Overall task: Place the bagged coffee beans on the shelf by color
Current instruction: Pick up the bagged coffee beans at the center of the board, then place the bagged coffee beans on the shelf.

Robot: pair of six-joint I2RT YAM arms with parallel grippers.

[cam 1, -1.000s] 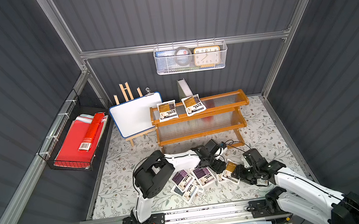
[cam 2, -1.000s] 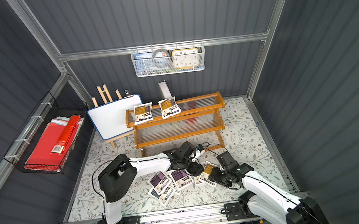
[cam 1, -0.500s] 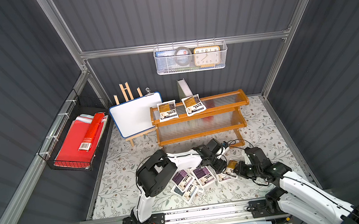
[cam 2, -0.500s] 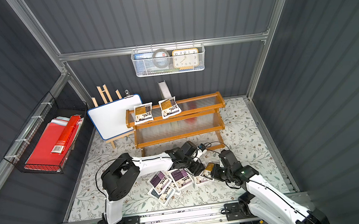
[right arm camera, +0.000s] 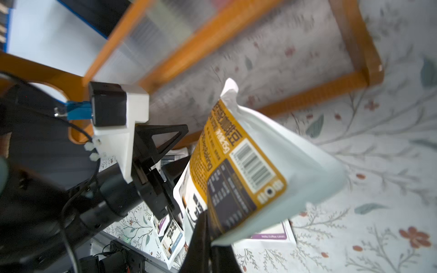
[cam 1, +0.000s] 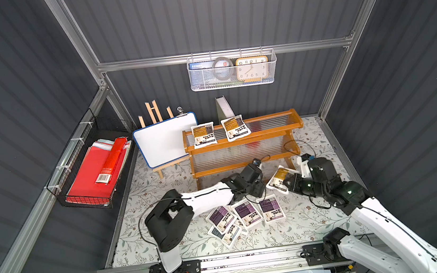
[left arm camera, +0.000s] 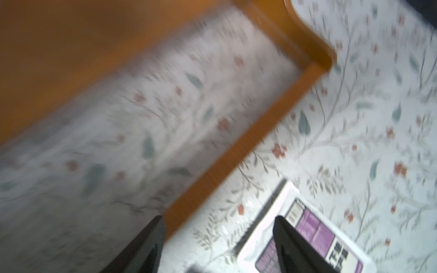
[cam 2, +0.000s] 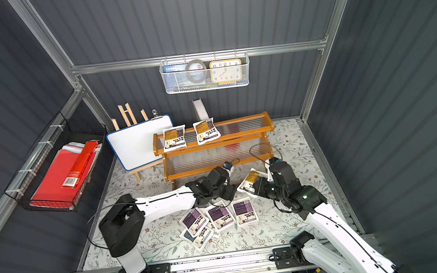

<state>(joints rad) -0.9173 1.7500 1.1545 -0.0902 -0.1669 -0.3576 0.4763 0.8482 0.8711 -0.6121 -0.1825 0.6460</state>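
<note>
Right gripper [cam 1: 289, 183] has come up off the floral mat [cam 1: 301, 221] since a second ago, when it was low beside the pile. It's now pinched shut on one edge of the third yellow pouch [cam 1: 279, 178], which was flat then and now hangs tilted, clear of the mat. The edge grip leaves the printed face free, likely so the pouch can be laid flat without the fingers getting trapped under it. Nearest the front rail, the grey-blue pouches [cam 1: 222, 235] lie partly tucked under the purple pouches [cam 1: 247, 213], three of those fanned side by side, touching (exact grey-blue count can't be told, they overlap). All of these are unsorted on the mat. Just beyond them, the left gripper [left arm camera: 220, 238] hovers low with its jaws wide and nothing between them. One finger [left arm camera: 290, 243] is over the corner of a purple pouch by the shelf's foot. It's not touching, though the wrist view is blurred. It looks staged for the next pick while staying out of the right arm's path. Farther back, the shelf [cam 1: 223, 169] has its lower tiers bare. On the top tier, two yellow pouches [cam 1: 204, 134] lean side by side at the whiteboard end. So the held one probably goes beside them, where the tier is free.
</note>
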